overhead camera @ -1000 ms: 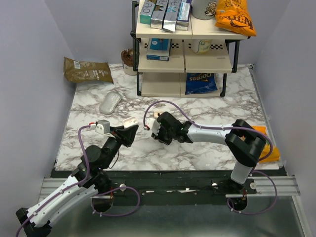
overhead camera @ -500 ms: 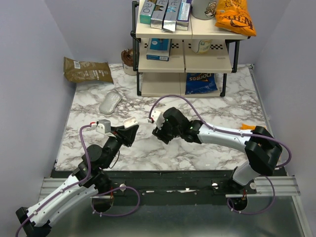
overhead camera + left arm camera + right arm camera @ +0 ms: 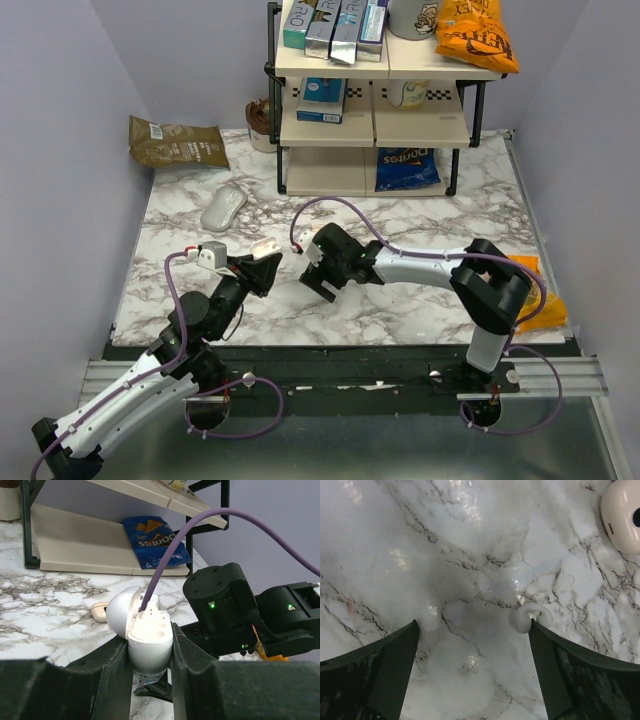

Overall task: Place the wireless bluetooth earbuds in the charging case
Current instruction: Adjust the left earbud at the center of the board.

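My left gripper (image 3: 148, 635) is shut on the white charging case (image 3: 150, 647), held upright with its lid (image 3: 119, 614) swung open; a small white piece stands in the far socket. In the top view the charging case (image 3: 264, 246) sits at the left gripper (image 3: 262, 262) tip. A beige rounded object lies on the marble behind the case, and the right wrist view shows it at the top right corner. My right gripper (image 3: 474, 625) is open above the table, nothing between its fingers. A small white rounded piece (image 3: 532, 617) touches its right fingertip. In the top view the right gripper (image 3: 318, 282) is just right of the case.
A white computer mouse (image 3: 223, 209) lies at the back left. The shelf rack (image 3: 375, 140) stands at the back with a blue chip bag (image 3: 406, 168) under it. A brown bag (image 3: 177, 141) lies far left, an orange packet (image 3: 545, 300) by the right arm.
The right gripper has opened wide. It swung right, then came back left and lower, close to the case. The left arm and the case have stayed put.
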